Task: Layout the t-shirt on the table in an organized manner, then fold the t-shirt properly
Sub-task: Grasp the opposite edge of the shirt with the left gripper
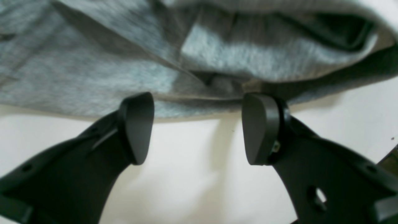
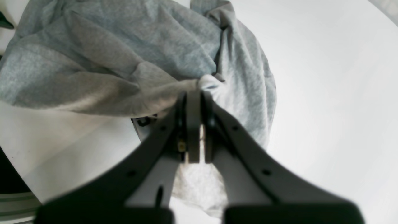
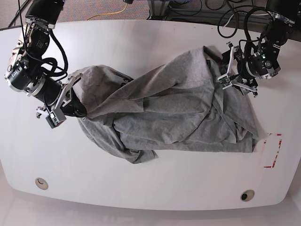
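Crumpled grey t-shirt (image 3: 174,113) sprawled across the middle of the white table (image 3: 155,183), one arm at each end.

The t-shirt is soft heather-grey cotton, bunched in thick folds and ridges that run diagonally across the glossy tabletop, its lower edge doubled under itself. The right gripper (image 2: 195,93) has its dark, flat fingers pressed together on a pinched fold of the fabric at the shirt's end, lifting it into a small peak above the table. The left gripper (image 1: 198,124) sits at the other end with its rounded black pads (image 1: 138,124) held well apart, right at the hem, where layered cloth gapes in a dark opening; nothing is between them. A red rectangular outline (image 3: 273,150) marks the table just beside the shirt's corner, and two round holes (image 3: 41,182) sit near the curved front edge.
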You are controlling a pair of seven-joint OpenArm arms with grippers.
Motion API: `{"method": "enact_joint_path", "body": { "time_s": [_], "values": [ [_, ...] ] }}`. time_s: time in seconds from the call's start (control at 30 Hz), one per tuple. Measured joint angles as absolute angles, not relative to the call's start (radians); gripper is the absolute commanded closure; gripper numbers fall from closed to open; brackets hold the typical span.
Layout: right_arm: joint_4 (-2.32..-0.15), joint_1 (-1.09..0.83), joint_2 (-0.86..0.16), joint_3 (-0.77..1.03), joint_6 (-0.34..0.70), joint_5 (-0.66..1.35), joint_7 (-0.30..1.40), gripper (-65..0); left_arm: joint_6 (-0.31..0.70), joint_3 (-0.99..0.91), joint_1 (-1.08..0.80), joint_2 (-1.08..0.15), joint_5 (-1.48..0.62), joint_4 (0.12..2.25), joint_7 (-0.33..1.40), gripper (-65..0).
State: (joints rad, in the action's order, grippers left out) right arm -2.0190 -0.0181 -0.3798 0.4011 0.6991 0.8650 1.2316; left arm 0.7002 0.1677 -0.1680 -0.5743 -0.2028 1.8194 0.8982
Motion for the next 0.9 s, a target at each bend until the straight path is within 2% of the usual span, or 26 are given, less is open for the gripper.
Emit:
{"method": "enact_joint_path", "body": {
  "time_s": [0.8,0.9],
  "values": [
    [-2.019,-0.018,-0.374,0.401,0.699,0.865,1.231,0.0,0.698,0.278,-0.110,-0.554,-0.205,1.821,0.895,-41.4],
    [-2.019,-0.019,-0.362,0.402,0.699,0.865,1.232,0.0,0.698,0.278,-0.107,-0.547,-0.202,1.820,0.897,-39.3]
  ]
}}
